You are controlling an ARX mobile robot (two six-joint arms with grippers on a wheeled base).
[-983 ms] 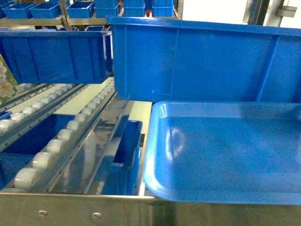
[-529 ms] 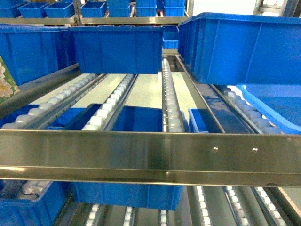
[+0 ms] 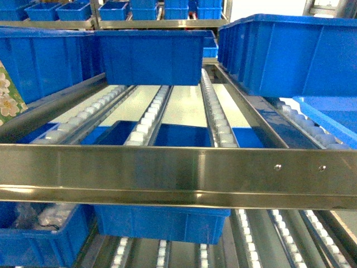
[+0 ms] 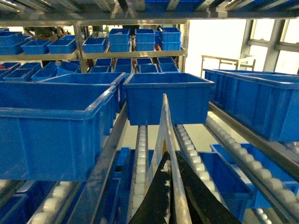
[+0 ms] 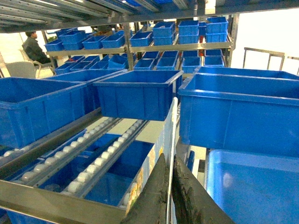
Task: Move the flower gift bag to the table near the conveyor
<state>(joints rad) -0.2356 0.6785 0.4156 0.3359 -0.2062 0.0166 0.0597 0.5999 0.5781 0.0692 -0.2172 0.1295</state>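
The flower gift bag (image 3: 6,95) shows only as a sliver of white-blossom print at the left edge of the head view. In the left wrist view my left gripper (image 4: 169,154) is shut on the bag's thin pale edge (image 4: 164,116), which stands up between the black fingers. In the right wrist view my right gripper (image 5: 168,156) is shut on another edge of the bag (image 5: 158,147), whose printed side faces left. The conveyor (image 3: 217,120), steel rails with white rollers, runs ahead under both grippers. The table is out of view.
Large blue bins (image 3: 150,56) sit on the roller lanes, with more on the shelves behind (image 4: 145,39). A steel crossbar (image 3: 167,170) spans the foreground. A blue tray (image 5: 252,186) lies low right of the right gripper. A person (image 5: 35,46) sits far left.
The head view has swung: the blue tray that filled the right foreground has slid to the right edge, and the steel crossbar has risen across the frame. The bag stays at the left edge.
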